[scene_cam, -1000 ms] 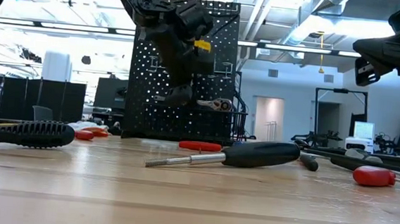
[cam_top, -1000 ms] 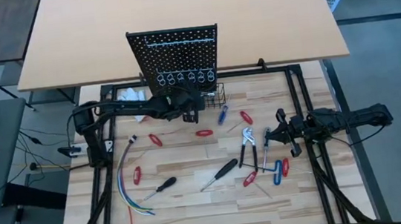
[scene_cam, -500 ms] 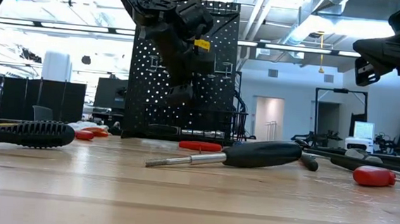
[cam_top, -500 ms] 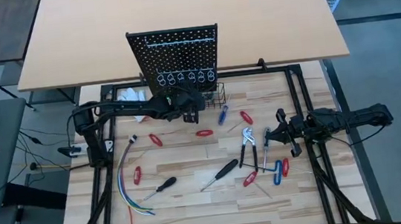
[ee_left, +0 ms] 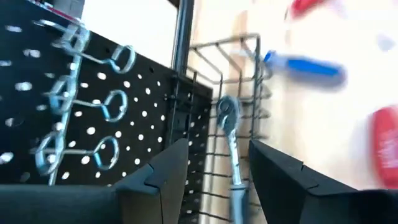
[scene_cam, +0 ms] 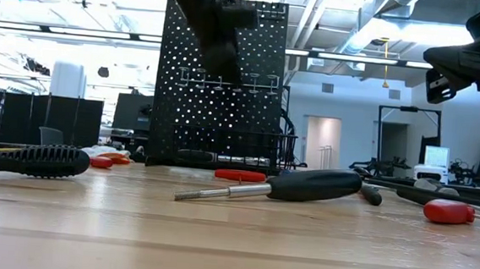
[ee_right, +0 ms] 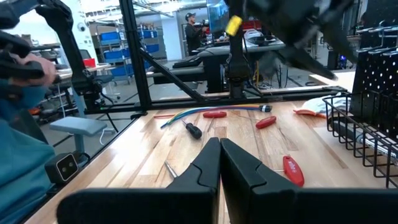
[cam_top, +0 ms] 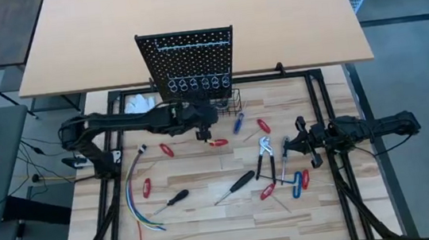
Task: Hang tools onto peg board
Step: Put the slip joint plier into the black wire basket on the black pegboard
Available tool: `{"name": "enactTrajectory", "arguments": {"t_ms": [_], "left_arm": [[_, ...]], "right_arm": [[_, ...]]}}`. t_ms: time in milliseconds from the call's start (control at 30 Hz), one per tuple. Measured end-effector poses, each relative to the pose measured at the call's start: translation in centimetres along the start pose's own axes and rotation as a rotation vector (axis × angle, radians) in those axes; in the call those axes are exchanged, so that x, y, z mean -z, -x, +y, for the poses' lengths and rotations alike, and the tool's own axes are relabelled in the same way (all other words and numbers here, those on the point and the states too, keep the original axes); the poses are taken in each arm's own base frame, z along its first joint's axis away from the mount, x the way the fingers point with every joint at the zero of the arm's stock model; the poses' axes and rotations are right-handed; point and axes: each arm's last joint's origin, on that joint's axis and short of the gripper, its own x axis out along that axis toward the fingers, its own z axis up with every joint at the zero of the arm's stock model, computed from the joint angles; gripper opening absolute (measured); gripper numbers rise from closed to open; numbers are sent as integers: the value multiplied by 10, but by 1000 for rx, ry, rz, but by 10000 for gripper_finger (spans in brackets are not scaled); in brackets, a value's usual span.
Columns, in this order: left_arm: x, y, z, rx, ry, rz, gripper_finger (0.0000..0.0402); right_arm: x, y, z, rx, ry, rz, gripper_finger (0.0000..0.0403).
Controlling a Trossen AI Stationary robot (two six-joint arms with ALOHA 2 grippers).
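The left gripper (cam_top: pixel 204 131) hangs just in front of the peg board (cam_top: pixel 186 59), above the counter (cam_top: pixel 209 216), with its fingers (ee_left: pixel 163 174) spread apart and holding nothing. In the left wrist view a ratchet wrench (ee_left: pixel 230 149) lies lengthwise in the wire basket (ee_left: pixel 242 112) at the board's foot, directly ahead of the gap between the fingers and separate from them. The next pick appears to depend on one relation: a red-handled tool (cam_top: pixel 218 143) lies just to the near right of the left gripper, with its long axis running left to right across the counter. A blue-handled screwdriver (cam_top: pixel 238 122) lies slightly farther right, beside the basket. The left arm is clearly the nearer arm for both. The right gripper (cam_top: pixel 306 144) waits at the right side of the counter with its fingers (ee_right: pixel 208 163) pressed together and empty, beside the pliers (cam_top: pixel 264 153) and the T-shaped hex key (cam_top: pixel 285 164). The row of metal rings (cam_top: pixel 199 82) on the board stands vacant.
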Motion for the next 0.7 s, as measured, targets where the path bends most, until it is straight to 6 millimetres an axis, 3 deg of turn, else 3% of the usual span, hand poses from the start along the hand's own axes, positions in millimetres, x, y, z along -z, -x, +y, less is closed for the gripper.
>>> {"name": "enactTrajectory", "arguments": {"t_ms": [100, 233, 500, 700], "left_arm": [[1, 21, 1, 132, 116, -52, 163], [12, 33, -7, 289, 232, -84, 163], [50, 17, -53, 335, 333, -126, 162], [64, 8, -66, 371, 422, -228, 162]], "right_arm": [[0, 0, 0, 0, 0, 0, 18], [0, 0, 0, 0, 0, 0, 18], [0, 0, 0, 0, 0, -1, 18], [0, 0, 0, 0, 0, 0, 18]]}}
